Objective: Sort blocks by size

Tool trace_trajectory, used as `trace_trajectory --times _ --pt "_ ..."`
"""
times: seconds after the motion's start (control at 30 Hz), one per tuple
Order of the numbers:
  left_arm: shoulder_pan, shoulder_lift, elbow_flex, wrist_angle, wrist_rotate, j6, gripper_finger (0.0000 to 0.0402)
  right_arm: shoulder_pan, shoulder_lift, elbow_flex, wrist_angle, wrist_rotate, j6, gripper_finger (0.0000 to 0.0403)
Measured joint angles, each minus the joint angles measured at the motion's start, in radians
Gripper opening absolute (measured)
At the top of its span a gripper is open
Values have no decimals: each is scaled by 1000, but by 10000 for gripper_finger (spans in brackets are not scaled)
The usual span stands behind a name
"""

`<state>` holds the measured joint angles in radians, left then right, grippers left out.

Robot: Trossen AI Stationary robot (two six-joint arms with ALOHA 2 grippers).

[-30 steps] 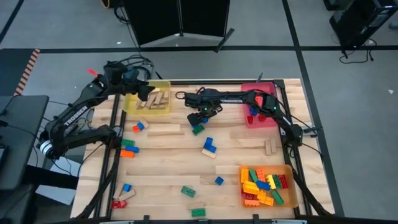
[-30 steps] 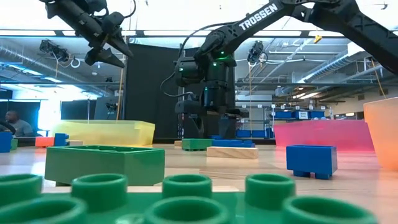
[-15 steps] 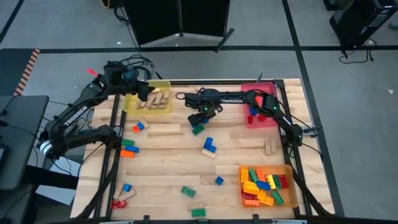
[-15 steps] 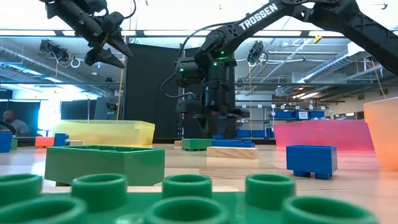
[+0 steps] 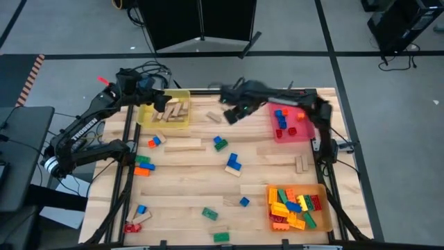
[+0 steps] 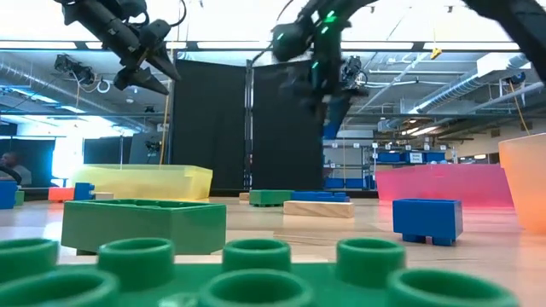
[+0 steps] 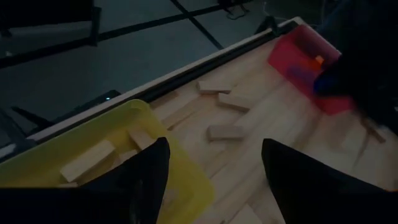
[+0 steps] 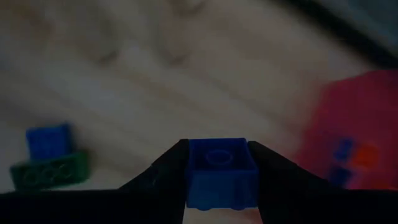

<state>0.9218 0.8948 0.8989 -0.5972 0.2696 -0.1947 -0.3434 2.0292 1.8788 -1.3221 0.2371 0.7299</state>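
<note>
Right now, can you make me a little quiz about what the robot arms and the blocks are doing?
1. True or false: the right gripper holds a small blue brick.
2. Which tray holds the tan wooden blocks? A) yellow tray B) red tray C) orange tray
3. Fill in: the left gripper hovers over the ____ tray with its fingers open.

Key: 1 true; 2 A; 3 yellow.

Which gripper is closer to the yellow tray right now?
Left. The left gripper hangs open right over the yellow tray. The right gripper, shut on a blue brick, is mid-table, nearer the red tray.
</note>
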Motion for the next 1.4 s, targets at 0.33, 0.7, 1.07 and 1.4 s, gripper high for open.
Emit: trace_trajectory --times 0.33,0.7,1.07,1.4 --pt "-11 -46 0 -11 102 133 262 -93 -390 -306 17 165 157 150" --pt "-146 -110 0 34 -8 144 261 -126 -660 -867 198 -11 377 162" --pt "-424 -106 0 94 -317 78 261 -126 -709 -1071 240 -32 398 183" --pt "-634 -53 0 98 -500 -72 261 -138 -725 -1071 233 -21 269 249"
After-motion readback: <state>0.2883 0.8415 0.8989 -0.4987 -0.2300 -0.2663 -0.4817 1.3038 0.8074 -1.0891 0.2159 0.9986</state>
